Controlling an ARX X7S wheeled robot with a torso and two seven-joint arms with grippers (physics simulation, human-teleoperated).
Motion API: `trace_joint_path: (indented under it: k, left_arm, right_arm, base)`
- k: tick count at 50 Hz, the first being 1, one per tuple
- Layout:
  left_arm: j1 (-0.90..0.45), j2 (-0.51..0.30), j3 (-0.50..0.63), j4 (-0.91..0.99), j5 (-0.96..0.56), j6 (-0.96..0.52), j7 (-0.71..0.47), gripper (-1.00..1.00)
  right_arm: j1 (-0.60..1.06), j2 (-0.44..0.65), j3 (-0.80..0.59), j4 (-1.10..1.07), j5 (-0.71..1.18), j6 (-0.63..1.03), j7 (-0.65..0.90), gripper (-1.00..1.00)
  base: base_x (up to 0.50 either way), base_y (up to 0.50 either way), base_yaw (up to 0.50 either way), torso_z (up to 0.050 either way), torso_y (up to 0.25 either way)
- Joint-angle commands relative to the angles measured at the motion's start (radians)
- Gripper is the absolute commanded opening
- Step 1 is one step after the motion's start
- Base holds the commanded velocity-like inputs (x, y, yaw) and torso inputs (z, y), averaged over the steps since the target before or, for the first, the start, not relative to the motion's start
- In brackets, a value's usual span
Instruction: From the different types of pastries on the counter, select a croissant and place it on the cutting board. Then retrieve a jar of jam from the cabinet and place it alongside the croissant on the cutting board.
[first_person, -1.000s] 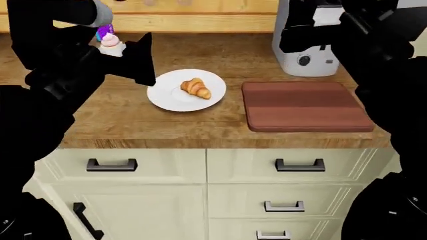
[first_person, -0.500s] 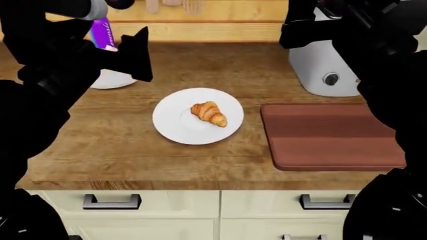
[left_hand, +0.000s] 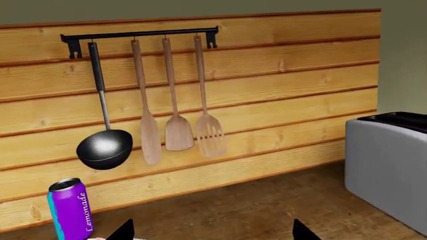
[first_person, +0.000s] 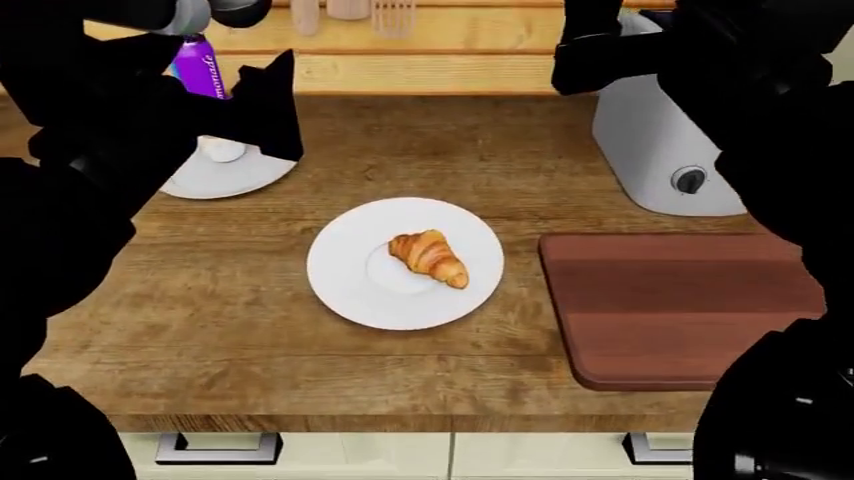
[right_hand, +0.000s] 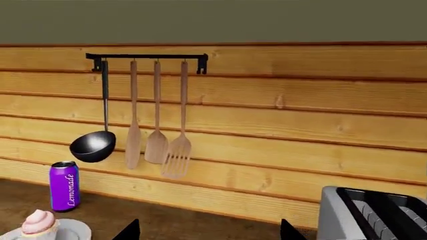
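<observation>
The golden-brown croissant (first_person: 430, 258) lies on a white plate (first_person: 360, 295) in the middle of the wood counter (first_person: 240, 330). The dark reddish cutting board (first_person: 681, 310) lies bare to its right. The pink-frosted cupcake (right_hand: 39, 222) stands on a second plate (first_person: 227, 178) at the back left; my left arm hides it in the head view. My left gripper (left_hand: 212, 235) is open and empty, raised over the back left of the counter. My right gripper (right_hand: 210, 232) is open and empty, raised by the toaster. No jam jar is in view.
A grey toaster (first_person: 667, 150) stands at the back right, behind the board. A purple lemonade can (first_person: 198, 65) stands by the wall, behind the cupcake plate. A ladle and wooden utensils hang on a rail (right_hand: 147, 56) on the plank wall. Drawer handles (first_person: 220, 450) show below the front edge.
The head view has moved in closer over the counter, so the plate, croissant and board sit lower and larger. The drawers have nearly left the view. Both grippers stay open and raised.
</observation>
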Motion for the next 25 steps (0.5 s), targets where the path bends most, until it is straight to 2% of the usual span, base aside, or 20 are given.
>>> trace_joint_path:
  k: [1, 3, 8, 10, 16, 22, 25]
  left_arm:
    - [-0.068, 0.015, -0.058, 0.014, -0.055, -0.11, -0.023, 1.0]
    - [-0.101, -0.024, -0.085, -0.029, -0.263, -0.121, -0.178, 1.0]
    - [-0.215, -0.172, -0.105, -0.225, -1.011, -0.109, -0.8, 1.0]
    - [-0.243, -0.228, -0.065, -0.277, -1.195, -0.069, -0.948, 1.0]
    - [-0.274, -0.373, 0.048, -0.299, -1.543, 0.084, -1.176, 1.0]
    - [-0.262, -0.524, 0.081, -0.236, -1.786, 0.221, -1.29, 1.0]
    - [-0.266, -0.566, 0.08, -0.217, -1.843, 0.258, -1.309, 1.0]
  right_arm:
    - [0.188, 0.008, -0.111, 0.198, 0.075, 0.107, -0.102, 1.0]
    - [0.247, 0.001, -0.162, 0.306, 0.071, 0.086, -0.14, 1.0]
    - [0.344, -0.021, -0.33, 0.559, 0.047, 0.006, -0.257, 1.0]
    - [0.36, -0.032, -0.39, 0.631, 0.03, -0.032, -0.292, 1.0]
    - [0.378, -0.078, -0.497, 0.8, -0.001, -0.099, -0.357, 1.0]
    - [0.371, -0.113, -0.553, 0.915, -0.026, -0.153, -0.386, 1.0]
    - [0.364, -0.129, -0.584, 0.953, -0.034, -0.164, -0.399, 1.0]
  base:
    - [0.0, 0.0, 0.0, 0.0, 0.0]
    - [0.0, 0.0, 0.0, 0.0, 0.0]
    - [0.0, 0.0, 0.0, 0.0, 0.0]
    - [0.0, 0.0, 0.0, 0.0, 0.0]
    - [0.0, 0.0, 0.0, 0.0, 0.0]
    - [0.0, 0.0, 0.0, 0.0, 0.0]
    - [0.0, 0.0, 0.0, 0.0, 0.0]
